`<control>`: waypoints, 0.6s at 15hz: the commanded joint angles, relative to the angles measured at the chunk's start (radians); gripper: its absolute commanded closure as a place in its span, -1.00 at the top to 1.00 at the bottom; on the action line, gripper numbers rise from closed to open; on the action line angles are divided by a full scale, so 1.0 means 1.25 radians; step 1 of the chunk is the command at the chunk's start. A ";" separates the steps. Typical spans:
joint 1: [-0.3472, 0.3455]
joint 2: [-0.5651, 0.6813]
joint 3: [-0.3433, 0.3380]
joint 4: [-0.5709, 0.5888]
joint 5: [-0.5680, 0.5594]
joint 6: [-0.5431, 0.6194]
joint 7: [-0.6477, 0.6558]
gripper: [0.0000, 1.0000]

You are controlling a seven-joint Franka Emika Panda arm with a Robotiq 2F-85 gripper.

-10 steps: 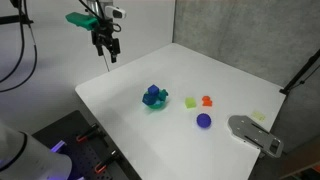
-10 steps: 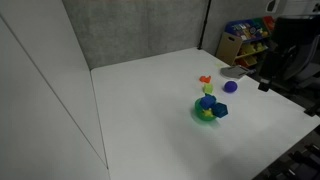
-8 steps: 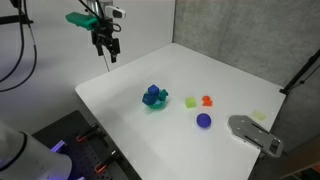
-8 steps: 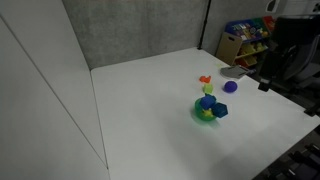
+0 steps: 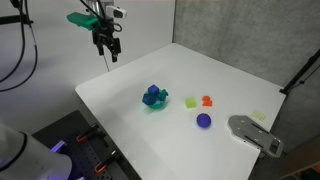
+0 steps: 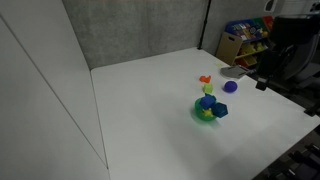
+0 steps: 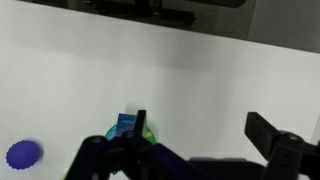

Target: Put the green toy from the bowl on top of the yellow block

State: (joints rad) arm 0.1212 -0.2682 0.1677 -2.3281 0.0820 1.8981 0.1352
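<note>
The small teal-green bowl (image 5: 155, 106) stands mid-table with the lumpy blue toy (image 5: 153, 96) in it. It also shows in an exterior view (image 6: 203, 115) and at the lower left of the wrist view (image 7: 148, 133). The green toy is too small to make out; the blue toy covers most of the bowl. The yellow block (image 5: 191, 101) lies just beside the bowl on the table, seen also in an exterior view (image 6: 208, 90). My gripper (image 5: 107, 48) hangs open and empty high above the table, well off to the side of the bowl. In the wrist view (image 7: 200, 135) its fingers stand wide apart.
An orange piece (image 5: 207, 100) lies beside the yellow block. A purple ball (image 5: 204, 120) lies nearer the front, also in the wrist view (image 7: 22, 154). A grey flat object (image 5: 255, 134) and a pale yellow scrap (image 5: 259, 116) sit near the table's edge.
</note>
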 commanded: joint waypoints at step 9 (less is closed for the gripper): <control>0.002 0.231 0.000 0.193 -0.071 0.095 0.113 1.00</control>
State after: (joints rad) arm 0.1212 -0.0680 0.1717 -2.1780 0.0286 2.0107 0.2248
